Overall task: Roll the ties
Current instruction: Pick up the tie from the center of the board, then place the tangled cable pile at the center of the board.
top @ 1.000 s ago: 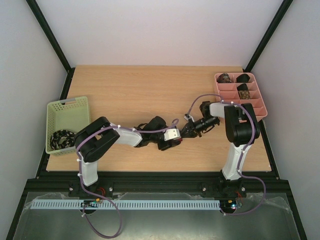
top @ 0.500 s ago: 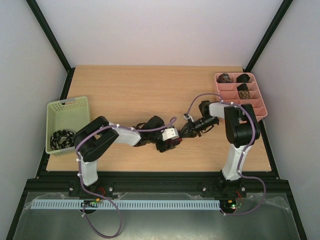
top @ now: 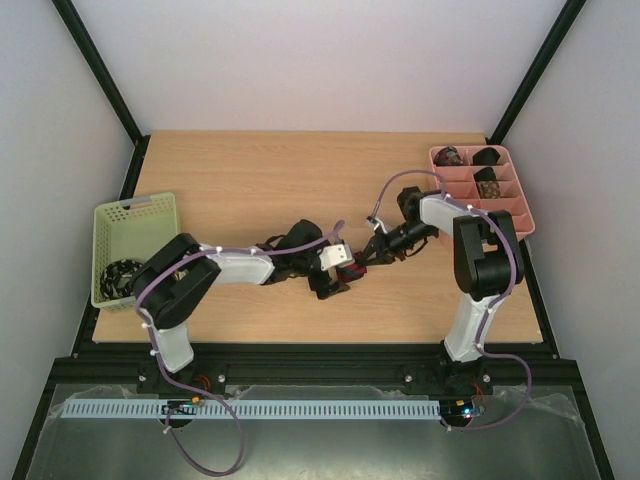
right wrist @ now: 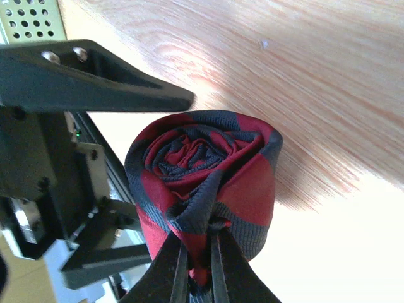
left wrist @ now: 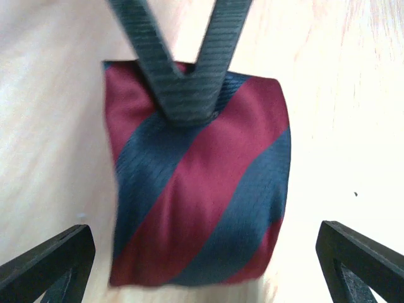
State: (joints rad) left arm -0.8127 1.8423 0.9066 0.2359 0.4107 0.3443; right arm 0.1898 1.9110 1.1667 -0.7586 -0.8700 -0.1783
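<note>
Rolled striped tie [left wrist: 196,189] hangs over pale wooden table [top: 260,180] between white walls [top: 320,60].

White-and-black arms [top: 240,268], lilac cables [top: 398,178]

Dark red, navy-striped tie [right wrist: 208,170], coiled tight, near the table [top: 250,170] centre

Wooden table [top: 260,170], green basket [top: 150,206] left, pink tray [top: 512,216] right
</note>
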